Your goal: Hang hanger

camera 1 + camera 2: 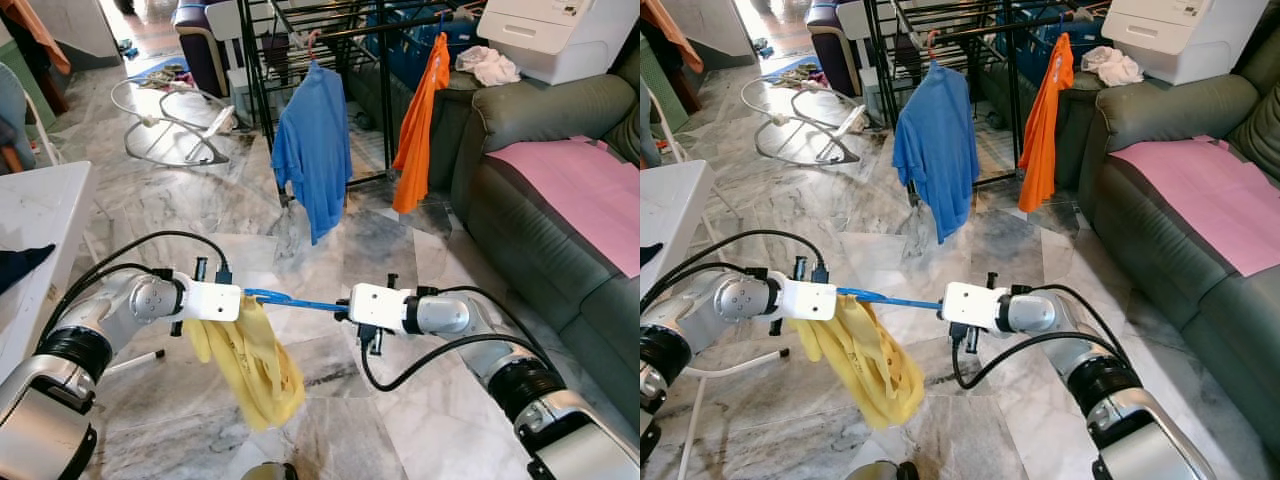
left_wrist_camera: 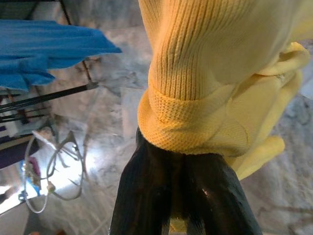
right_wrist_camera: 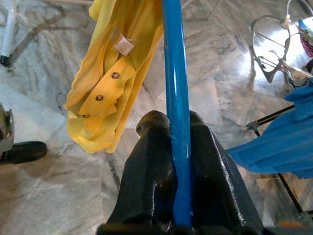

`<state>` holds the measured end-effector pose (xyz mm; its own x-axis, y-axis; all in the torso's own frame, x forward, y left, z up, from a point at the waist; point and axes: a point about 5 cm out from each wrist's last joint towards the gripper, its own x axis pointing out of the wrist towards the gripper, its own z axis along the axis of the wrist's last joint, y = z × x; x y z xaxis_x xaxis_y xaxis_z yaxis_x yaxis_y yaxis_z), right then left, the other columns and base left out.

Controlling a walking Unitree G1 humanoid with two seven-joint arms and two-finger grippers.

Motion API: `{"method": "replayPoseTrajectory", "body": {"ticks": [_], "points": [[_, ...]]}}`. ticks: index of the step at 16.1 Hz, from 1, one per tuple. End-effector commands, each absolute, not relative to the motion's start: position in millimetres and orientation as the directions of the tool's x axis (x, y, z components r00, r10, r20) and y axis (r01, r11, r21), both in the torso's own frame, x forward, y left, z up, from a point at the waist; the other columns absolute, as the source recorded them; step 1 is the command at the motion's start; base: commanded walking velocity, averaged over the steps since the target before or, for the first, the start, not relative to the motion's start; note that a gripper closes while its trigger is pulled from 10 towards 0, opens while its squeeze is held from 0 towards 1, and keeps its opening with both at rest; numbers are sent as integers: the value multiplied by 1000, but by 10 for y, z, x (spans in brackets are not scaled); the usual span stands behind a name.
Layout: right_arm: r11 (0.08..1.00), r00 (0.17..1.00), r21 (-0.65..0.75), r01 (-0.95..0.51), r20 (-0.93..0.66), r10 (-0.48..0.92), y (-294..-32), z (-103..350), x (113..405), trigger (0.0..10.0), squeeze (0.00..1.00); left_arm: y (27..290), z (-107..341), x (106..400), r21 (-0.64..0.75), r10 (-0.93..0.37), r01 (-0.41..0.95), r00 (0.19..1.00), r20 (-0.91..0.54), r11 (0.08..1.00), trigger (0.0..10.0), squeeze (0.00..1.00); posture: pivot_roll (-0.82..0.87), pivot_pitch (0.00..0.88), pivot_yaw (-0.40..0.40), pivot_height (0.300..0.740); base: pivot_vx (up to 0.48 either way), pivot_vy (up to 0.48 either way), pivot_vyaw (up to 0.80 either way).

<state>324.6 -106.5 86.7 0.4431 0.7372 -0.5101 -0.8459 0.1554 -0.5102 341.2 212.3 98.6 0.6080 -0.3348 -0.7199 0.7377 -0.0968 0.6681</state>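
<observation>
Drying rack (image 1: 330, 40): holds blue shirt (image 1: 315, 150) and orange shirt (image 1: 418, 125). Before it, blue hanger (image 1: 295, 301) beside yellow garment (image 1: 250, 360), hook hidden. Right claw (image 3: 178, 147) clamped on hanger; left claw (image 2: 183, 191) clamped on garment.

Marble-patterned floor (image 1: 400, 400) with pale grey veining, brightly lit toward the far doorway; the black drying rack (image 1: 300, 60) stands at the far middle and serves as landmark. A blue shirt (image 1: 315, 150) and an orange garment (image 1: 420, 125) hang from the rack, and a dark green sofa (image 1: 540, 230) lies to its right, bearing a pink cloth (image 1: 590, 190) and a white printer (image 1: 565, 35). Left of the rack sit a white wire-frame bouncer (image 1: 170, 125) and, nearer, a white surface (image 1: 40, 220).
</observation>
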Motion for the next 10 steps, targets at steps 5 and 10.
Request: {"method": "replayPoseTrajectory", "body": {"ticks": [5,10], "points": [[235,520,-559,-795,-429,738,-1024,973,3338,0,0,2004,1200,3523,787,-423,607,688,-589,-109,10000,1000,-25,16,60,740,0,0,0],[314,588,-581,-751,-370,719,-1012,988,3378,0,0,1956,1367,3601,899,-468,436,784,-408,-52,10000,1000,-22,16,62,740,0,0,0]]}}
